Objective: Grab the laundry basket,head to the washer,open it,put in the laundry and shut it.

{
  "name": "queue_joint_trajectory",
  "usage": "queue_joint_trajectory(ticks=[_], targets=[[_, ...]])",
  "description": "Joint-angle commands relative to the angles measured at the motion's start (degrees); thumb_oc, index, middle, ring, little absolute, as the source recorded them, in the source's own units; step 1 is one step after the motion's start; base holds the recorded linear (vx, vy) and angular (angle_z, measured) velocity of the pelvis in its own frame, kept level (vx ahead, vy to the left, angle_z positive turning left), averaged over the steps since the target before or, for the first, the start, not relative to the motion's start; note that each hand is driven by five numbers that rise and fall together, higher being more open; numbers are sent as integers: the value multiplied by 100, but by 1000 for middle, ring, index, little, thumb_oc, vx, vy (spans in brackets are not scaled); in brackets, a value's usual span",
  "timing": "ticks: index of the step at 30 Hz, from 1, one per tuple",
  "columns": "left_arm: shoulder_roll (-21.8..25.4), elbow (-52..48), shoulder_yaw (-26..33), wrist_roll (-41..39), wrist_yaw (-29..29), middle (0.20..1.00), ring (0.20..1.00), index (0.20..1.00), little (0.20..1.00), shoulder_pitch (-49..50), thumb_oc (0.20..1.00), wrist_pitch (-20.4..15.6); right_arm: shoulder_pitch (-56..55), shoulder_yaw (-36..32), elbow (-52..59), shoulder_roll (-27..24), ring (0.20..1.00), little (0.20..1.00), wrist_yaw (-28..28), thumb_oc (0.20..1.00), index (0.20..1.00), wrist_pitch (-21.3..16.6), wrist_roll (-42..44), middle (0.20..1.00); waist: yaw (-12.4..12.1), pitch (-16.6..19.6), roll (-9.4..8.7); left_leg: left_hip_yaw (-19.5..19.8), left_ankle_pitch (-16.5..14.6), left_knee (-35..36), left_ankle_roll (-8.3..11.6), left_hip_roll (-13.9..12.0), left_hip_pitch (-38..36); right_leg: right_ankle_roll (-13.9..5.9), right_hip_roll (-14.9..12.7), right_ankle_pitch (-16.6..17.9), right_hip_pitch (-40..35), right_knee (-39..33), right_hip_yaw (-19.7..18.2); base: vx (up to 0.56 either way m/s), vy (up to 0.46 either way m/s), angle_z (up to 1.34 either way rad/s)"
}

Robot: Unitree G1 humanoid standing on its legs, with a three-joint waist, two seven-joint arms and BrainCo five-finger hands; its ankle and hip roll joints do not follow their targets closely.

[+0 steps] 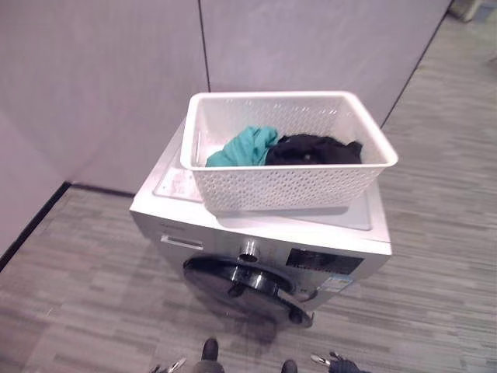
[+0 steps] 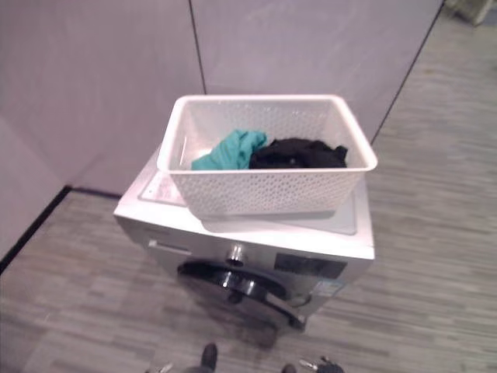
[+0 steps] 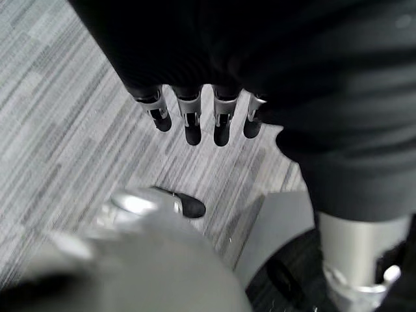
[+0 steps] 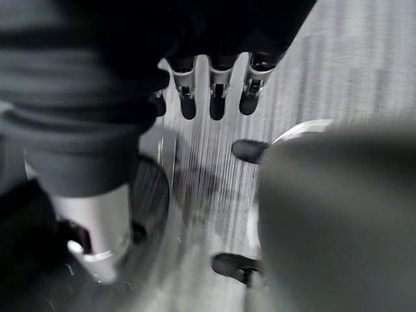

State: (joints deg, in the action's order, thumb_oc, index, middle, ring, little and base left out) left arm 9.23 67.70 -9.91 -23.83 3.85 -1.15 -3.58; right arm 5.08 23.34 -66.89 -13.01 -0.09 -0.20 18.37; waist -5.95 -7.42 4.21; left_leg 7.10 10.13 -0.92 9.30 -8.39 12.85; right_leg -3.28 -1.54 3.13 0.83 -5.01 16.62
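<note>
- My left robot hand [image 3: 195,120] hangs low by my side over the grey striped plank floor [image 1: 70,295], fingers straight and slack, holding nothing.
- My right robot hand [image 4: 218,97] hangs the same way on the other side, fingers loose and empty.
- Ahead stands one silver front-loading washer [image 1: 342,233], its single round dark glass door [image 1: 245,286] ajar and facing me, with one round silver knob [image 1: 249,249] just above the door.
- One white perforated plastic laundry basket [image 1: 279,189] sits on the washer's flat top, covering most of it. A strip of bare top shows along the near edge, and the basket's right rim reaches out to about the washer's right edge.
- The basket holds two garments: one teal crumpled cloth [image 1: 245,148] towards the left and one black crumpled cloth [image 1: 314,149] touching it on the right. Both lie low, below the rim.
- Open floor lies to the left and right of the washer.
- Behind it, pale lilac wall panels [image 1: 109,78] stand close to the washer's back.
</note>
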Motion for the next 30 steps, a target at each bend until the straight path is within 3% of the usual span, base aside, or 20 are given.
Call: queue_joint_trajectory(ticks=[1, 3, 5, 6, 8, 9, 10, 11, 12, 13, 14, 17, 19, 22, 26, 28, 30], targets=[[31, 175, -40, 198, 236, 1000, 1000, 1000, 1000, -571, 1000, -120, 467, 98, 224, 26, 1000, 1000, -182, 1000, 1000, -54, -841, 1000, -90, -494, -161, -475, 29, 376, -295, -75, 32, 69, -329, -737, 308, 1, 103, -267, -100, 117], [39, 65, -157, 303, 346, 1000, 1000, 1000, 1000, -598, 1000, -138, 405, 361, 508, -82, 1000, 1000, -196, 1000, 1000, 8, -1168, 1000, 85, -484, -357, -939, -870, -1058, -442, -182, -92, 113, -523, -693, 340, 1, 230, -299, -115, 83], [61, 12, -96, 359, 321, 1000, 1000, 1000, 1000, -486, 1000, -137, 330, 267, 574, -175, 1000, 1000, -194, 1000, 1000, 13, -1288, 1000, 165, -442, -385, -1205, -1124, -1647, -504, -384, -381, 126, -595, -597, 328, 1, 268, -152, 61, 93], [60, 97, -34, 427, 289, 1000, 1000, 1000, 1000, -378, 1000, -97, 274, 45, 350, -190, 1000, 1000, -223, 1000, 1000, 74, -1272, 1000, 227, -335, -362, -1231, -1223, -1800, -496, -476, -881, 108, -634, -505, 310, 1, 337, -80, 93, 65], [58, 136, 19, 472, 270, 1000, 1000, 1000, 1000, -345, 1000, -82, 230, -74, 288, -210, 1000, 1000, -199, 1000, 1000, 78, -1214, 1000, 259, -252, -320, -1173, -1292, -1700, -460, -439, -1204, 71, -649, -434, 308, 1, 375, -58, 159, 30], [71, 210, 96, 587, 229, 1000, 1000, 1000, 1000, -281, 1000, -60, 81, -227, 332, -251, 1000, 1000, -159, 1000, 1000, 76, -1142, 1000, 365, -84, -250, -1033, -1602, -1306, -436, -195, -1667, -55, -694, -297, 394, 1, 440, -58, 187, 44], [71, 210, 96, 587, 229, 1000, 1000, 1000, 1000, -281, 1000, -60, 80, -227, 332, -252, 1000, 1000, -158, 1000, 1000, 76, -1142, 1000, 365, -85, -250, -1033, -1601, -1305, -436, -196, -1668, -55, -694, -297, 393, 1, 440, -292, 471, 62], [121, 199, 36, 931, 163, 1000, 1000, 1000, 1000, -341, 1000, -9, -111, -630, 351, -347, 1000, 1000, -215, 1000, 1000, 145, -1145, 1000, 535, 21, -231, -1101, -2209, -345, -673, 167, -2020, -315, -1038, 126, 720, 12, 566, -244, 345, 53], [121, 198, 34, 932, 163, 1000, 1000, 1000, 1000, -338, 1000, -9, -117, -633, 355, -348, 1000, 1000, -215, 1000, 1000, 148, -1147, 1000, 532, 22, -233, -1102, -2205, -337, -678, 173, -2024, -320, -1043, 130, 721, 12, 565, -386, 508, 76], [210, 77, 6, 1133, 101, 1000, 1000, 1000, 1000, -293, 1000, 16, -214, -774, 528, -458, 1000, 1000, -231, 1000, 1000, 217, -1412, 1000, 526, -62, -258, -1021, -2282, -123, -867, 379, -2086, -456, -1210, 323, 842, 157, 559, -143, 167, 57], [210, 77, 5, 1133, 101, 1000, 1000, 1000, 1000, -293, 1000, 16, -215, -774, 529, -458, 1000, 1000, -231, 1000, 1000, 217, -1413, 1000, 525, -61, -258, -1022, -2282, -123, -868, 380, -2086, -457, -1210, 323, 842, 157, 559, -230, 248, 37], [429, -85, 203, 1287, 74, 1000, 1000, 1000, 1000, -111, 1000, 32, -452, -1195, 2245, -831, 1000, 1000, -341, 1000, 1000, 226, -1637, 1000, 633, -301, -253, -1191, -2181, 22, -1029, 469, -2148, -679, -1377, 378, 1185, 724, 260, -245, 165, -27], [510, -187, 368, 1243, 66, 1000, 1000, 1000, 1000, 3, 1000, 34, -682, -1473, 3156, -1108, 1000, 1000, -443, 1000, 1000, 162, -1934, 1000, 708, -395, -287, -1239, -2023, 20, -1095, 557, -2014, -627, -1442, 250, 1248, 1015, -20, -286, 93, -51], [549, -374, 393, 1235, 28, 1000, 1000, 1000, 1000, 104, 1000, 22, -829, -1937, 3805, -1452, 1000, 1000, -732, 1000, 1000, 27, -2250, 1000, 728, -358, -275, -997, -1883, -31, -1219, 675, -1762, -519, -1224, -191, 973, 1650, -672, -116, 18, -9], [548, -403, 390, 1292, -20, 1000, 1000, 1000, 1000, 194, 1000, 26, -796, -2039, 3898, -1522, 1000, 1000, -801, 1000, 1000, 27, -2375, 1000, 677, -255, -290, -948, -1843, -30, -1240, 720, -1679, -471, -1199, -317, 775, 1643, -711, -2, -47, 40], [489, -272, 624, 1162, -13, 1000, 1000, 1000, 1000, 372, 1000, 16, -326, -2406, 4606, -1856, 1000, 1000, -1158, 1000, 1000, 26, -2714, 1000, 325, 77, -460, -1086, -1777, -25, -1150, 670, -1419, -535, -1374, -87, 216, 603, -517, 5, -241, -27], [471, -237, 677, 1134, -18, 1000, 1000, 1000, 1000, 389, 1000, 29, -327, -2398, 4676, -1876, 1000, 1000, -1139, 1000, 1000, 28, -2716, 1000, 305, 151, -496, -1071, -1765, 7, -1127, 652, -1405, -542, -1346, -23, 114, 381, -495, 70, -124, -28]])
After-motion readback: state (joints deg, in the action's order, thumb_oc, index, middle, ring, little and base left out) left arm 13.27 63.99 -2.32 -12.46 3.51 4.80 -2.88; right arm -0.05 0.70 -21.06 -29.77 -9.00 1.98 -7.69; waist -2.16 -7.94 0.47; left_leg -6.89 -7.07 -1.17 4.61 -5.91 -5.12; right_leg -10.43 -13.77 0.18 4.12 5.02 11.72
